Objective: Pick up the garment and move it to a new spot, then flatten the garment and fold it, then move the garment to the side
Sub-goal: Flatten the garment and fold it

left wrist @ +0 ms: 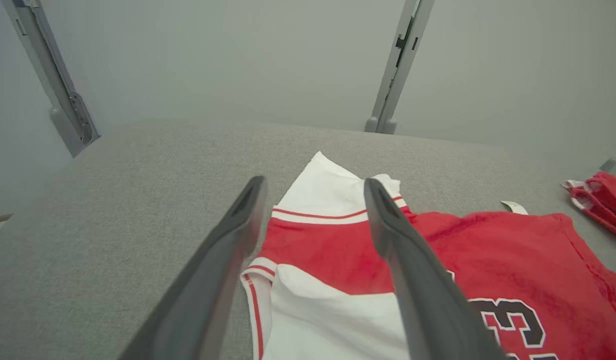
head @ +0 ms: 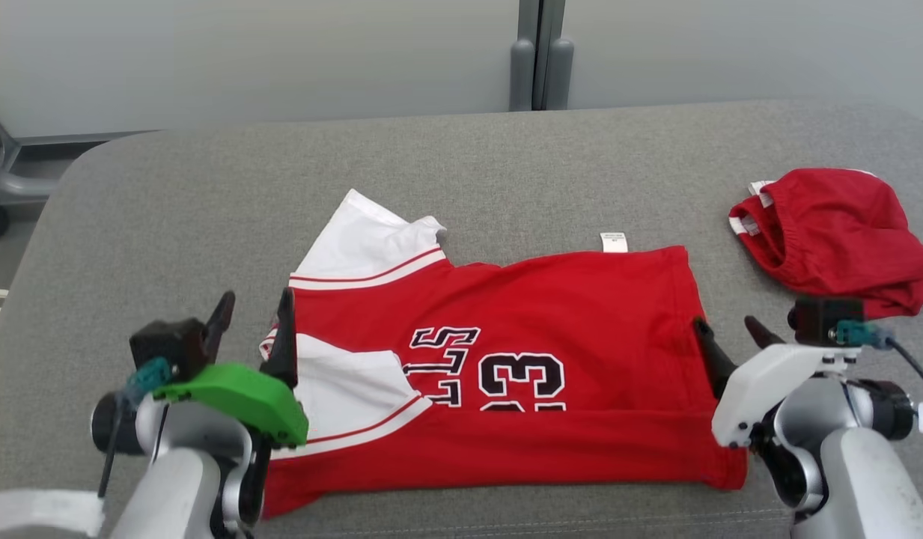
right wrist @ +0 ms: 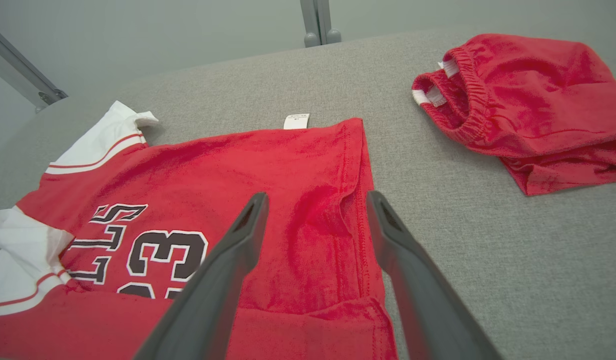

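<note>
My left claw [head: 255, 318], lower left, and right claw [head: 727, 329], lower right, stand spread at the jersey's [head: 581, 314] side edges, fingers pointing up-frame.

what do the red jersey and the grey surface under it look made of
Jersey: soft knit fabric, maybe cotton or polyester; matte, slightly fuzzy, stitched hem. Grey surface: woven upholstery cloth, heathered matte weave, probably padded given rounded corners.

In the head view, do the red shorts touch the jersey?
No, a strip of bare grey surface separates the shorts from the jersey.
</note>
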Controlling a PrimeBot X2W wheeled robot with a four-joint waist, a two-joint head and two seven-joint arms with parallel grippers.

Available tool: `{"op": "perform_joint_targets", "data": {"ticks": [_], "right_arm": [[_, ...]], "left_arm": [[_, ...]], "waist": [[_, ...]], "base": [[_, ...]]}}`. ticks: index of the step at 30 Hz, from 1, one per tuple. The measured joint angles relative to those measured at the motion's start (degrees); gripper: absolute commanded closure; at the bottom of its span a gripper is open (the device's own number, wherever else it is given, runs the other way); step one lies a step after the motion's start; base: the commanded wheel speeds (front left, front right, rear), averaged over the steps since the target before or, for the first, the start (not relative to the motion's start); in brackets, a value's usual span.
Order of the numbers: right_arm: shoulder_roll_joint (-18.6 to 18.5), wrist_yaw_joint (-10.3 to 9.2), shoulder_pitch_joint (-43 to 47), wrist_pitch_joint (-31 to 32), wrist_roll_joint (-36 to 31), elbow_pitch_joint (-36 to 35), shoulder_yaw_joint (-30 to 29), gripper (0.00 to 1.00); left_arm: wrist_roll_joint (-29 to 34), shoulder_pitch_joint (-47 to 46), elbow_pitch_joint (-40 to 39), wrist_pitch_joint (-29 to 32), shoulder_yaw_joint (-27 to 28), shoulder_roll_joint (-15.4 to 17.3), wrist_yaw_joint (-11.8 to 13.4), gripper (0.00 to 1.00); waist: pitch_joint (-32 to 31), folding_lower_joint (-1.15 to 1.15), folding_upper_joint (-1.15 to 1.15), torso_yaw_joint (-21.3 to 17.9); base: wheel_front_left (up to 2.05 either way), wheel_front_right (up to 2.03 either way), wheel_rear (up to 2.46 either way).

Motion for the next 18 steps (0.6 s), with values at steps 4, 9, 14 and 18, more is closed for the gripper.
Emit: {"op": "perform_joint_targets", "data": {"ticks": [4,9,14,18], "right_arm": [[0.0,0.0,-4.0,7.5,-2.1,-1.7,-1.7,0.0],[-0.7,0.0,-8.0,15.2,-2.3,-4.3,-1.7,0.0],[-3.1,0.0,-13.8,23.6,-0.6,-7.5,-1.3,0.0],[-4.3,0.0,-16.9,31.1,0.5,-8.4,0.0,0.0]], "left_arm": [[0.8,-8.7,2.6,6.9,-1.2,-0.1,1.6,0.0],[0.7,-16.3,5.6,14.5,-2.0,-1.1,2.3,0.0],[0.2,-24.8,9.2,21.7,-2.7,-2.3,3.1,0.0],[-0.4,-30.8,11.9,26.6,-3.3,-2.4,2.5,0.0]], "waist": [[2.1,0.0,0.0,-0.1],[4.7,0.0,0.0,-0.3],[8.6,0.0,0.0,-0.9],[11.6,0.0,0.0,-1.6]], "base": [[0.0,0.0,0.0],[0.0,0.0,0.0],[0.0,0.0,0.0],[0.0,0.0,0.0]]}}
